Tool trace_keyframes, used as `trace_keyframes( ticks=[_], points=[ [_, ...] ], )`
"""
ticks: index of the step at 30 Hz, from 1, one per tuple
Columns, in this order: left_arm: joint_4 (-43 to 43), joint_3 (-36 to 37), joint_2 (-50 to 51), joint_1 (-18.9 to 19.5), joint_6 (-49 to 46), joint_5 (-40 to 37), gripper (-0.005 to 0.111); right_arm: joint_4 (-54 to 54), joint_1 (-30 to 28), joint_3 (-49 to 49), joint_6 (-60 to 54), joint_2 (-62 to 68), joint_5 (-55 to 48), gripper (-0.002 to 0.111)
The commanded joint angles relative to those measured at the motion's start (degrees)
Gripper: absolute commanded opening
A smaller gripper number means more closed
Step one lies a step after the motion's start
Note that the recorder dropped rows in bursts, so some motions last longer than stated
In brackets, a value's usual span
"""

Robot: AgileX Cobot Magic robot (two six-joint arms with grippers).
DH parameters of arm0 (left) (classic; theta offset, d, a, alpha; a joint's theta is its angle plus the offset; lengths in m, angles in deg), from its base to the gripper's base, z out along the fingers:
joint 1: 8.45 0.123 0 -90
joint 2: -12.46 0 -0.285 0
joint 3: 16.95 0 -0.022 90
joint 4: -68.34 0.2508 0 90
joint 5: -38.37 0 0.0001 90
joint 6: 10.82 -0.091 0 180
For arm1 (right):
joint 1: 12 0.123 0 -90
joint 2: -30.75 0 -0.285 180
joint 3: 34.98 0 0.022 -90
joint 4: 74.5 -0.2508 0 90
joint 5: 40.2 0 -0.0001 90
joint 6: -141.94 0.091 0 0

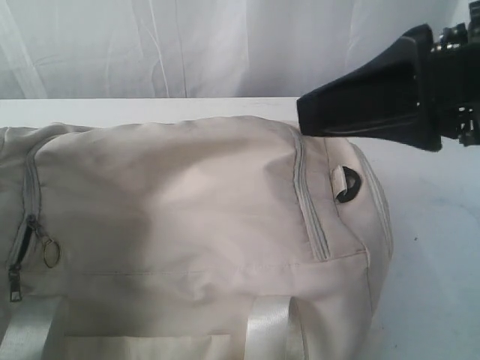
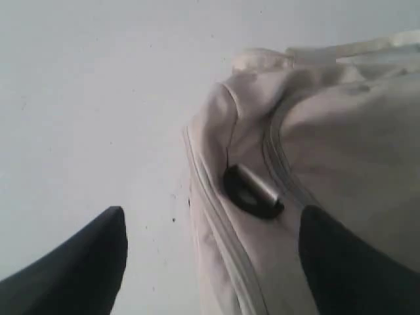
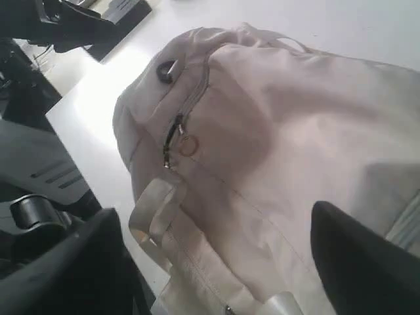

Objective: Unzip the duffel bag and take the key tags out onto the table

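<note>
A cream duffel bag (image 1: 187, 202) lies lengthwise on the white tabletop (image 1: 435, 262), short of its far edge, with both arms' jaws spread wide and holding nothing. The right jaws hang over the bag's right end, just above a black D-ring (image 1: 347, 184). The left jaws hover at the opposite end, near a second D-ring (image 2: 252, 193). Close to that end the zip (image 1: 22, 244) gapes slightly above a silver pull (image 1: 15, 283).
</note>
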Motion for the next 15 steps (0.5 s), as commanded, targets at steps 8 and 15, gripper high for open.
trace_keyframes(
  ticks=[8,15],
  points=[
    [-3.6,3.7,-10.6,0.3,0.0,-17.9,0.075,-0.9,13.3,0.0,-4.5,4.5,12.7,0.063],
    [-11.1,16.9,-10.7,0.3,-0.5,-7.5,0.075,-1.1,28.4,0.0,-6.8,20.8,25.1,0.063]
  ],
)
